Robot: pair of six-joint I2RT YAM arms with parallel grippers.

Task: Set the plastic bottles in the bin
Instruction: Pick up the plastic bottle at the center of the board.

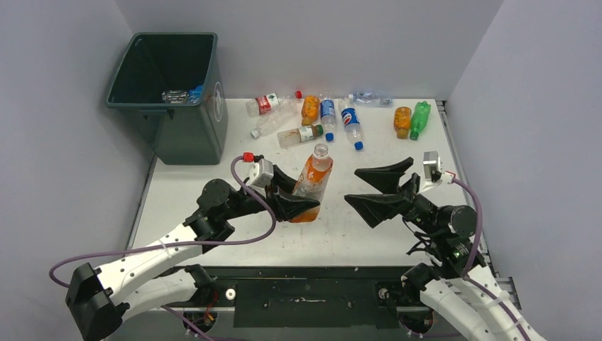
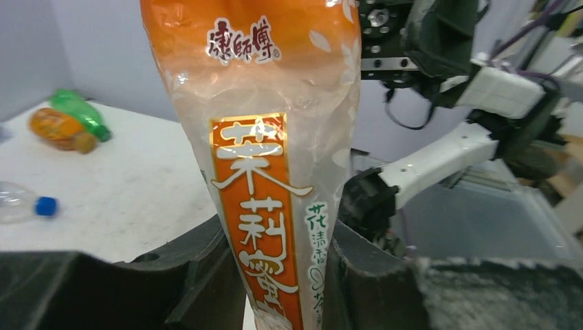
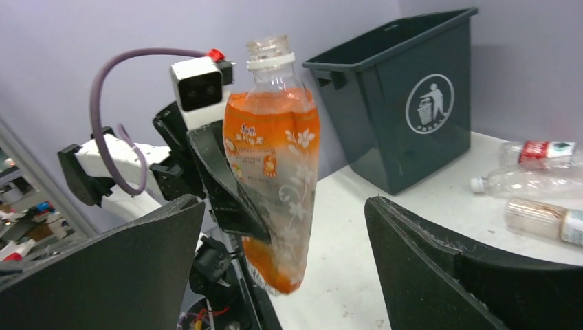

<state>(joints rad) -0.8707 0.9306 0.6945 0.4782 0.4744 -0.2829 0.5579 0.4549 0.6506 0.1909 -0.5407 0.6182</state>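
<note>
Now for the carry: orange bottle gripped, bin well apart

Here we see the left jaws closed tight on the lower body of a crumpled, capless orange bottle (image 1: 312, 186). It is held clear of the desk (image 1: 213, 206) and stands roughly upright, its neck leaning away from the arm bases. The right jaws stand wide open with nothing in them, just to the right of that bottle. The bin (image 1: 192, 131) sits on the desk's far-left corner, with a few bottles already lying in its bottom. The other plastic bottles (image 1: 328, 114) lie scattered along the far edge of the desk.

We judge the grip to be the weak point. The jaws pinch a soft, squashed wall low down, so most of the bottle stands above them. A quick swing leftward could let it pivot or slide out short of the bin. The bin's rim also stands high above the desk, so a low path could knock the bottle against the wall. And the open right jaws are near enough that a careless move on either side could clip the bottle.
</note>
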